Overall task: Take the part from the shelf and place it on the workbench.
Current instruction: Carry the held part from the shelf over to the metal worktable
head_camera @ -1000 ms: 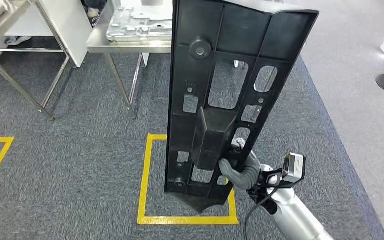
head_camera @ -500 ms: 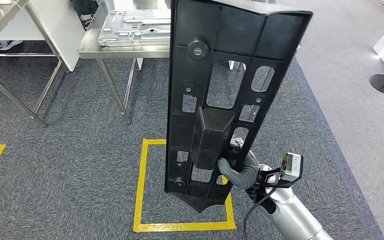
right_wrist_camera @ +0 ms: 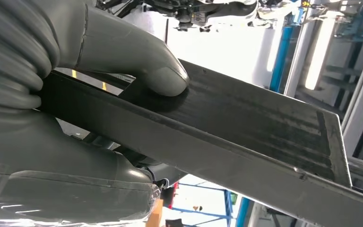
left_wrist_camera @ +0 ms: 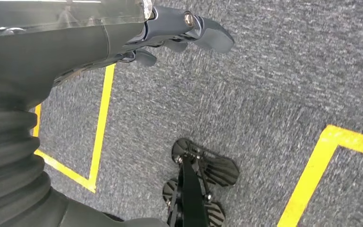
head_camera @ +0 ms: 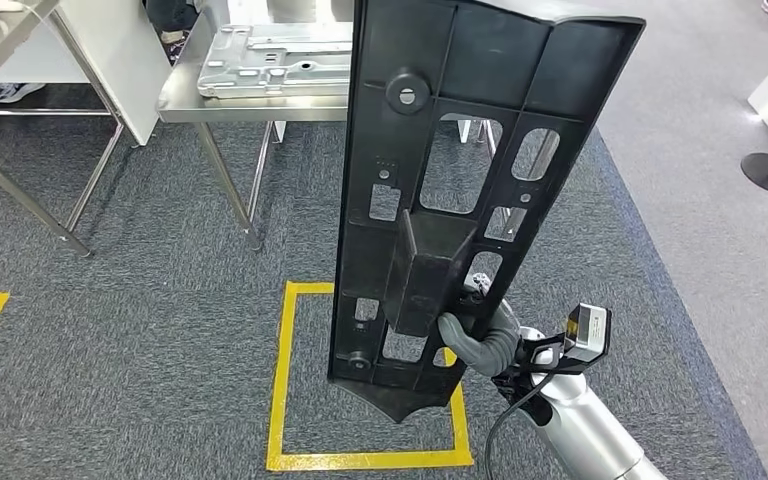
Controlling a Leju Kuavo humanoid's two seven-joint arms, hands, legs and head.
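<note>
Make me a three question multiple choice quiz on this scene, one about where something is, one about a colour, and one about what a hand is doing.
1. Where is the metal plate?
A. on the steel table
B. on the carpet inside the square
C. in the left hand

2. What colour is the tape square on the carpet?
A. red
B. yellow
C. white

3. What is the right hand doing?
A. hanging with nothing in it
B. resting on the table
C. gripping the black part

Answers: 1 A, the metal plate lies on the steel table beyond the part. 2 B, the tape square is yellow on grey carpet. 3 C, the right hand grips the black part near its lower end and holds it upright.
</note>
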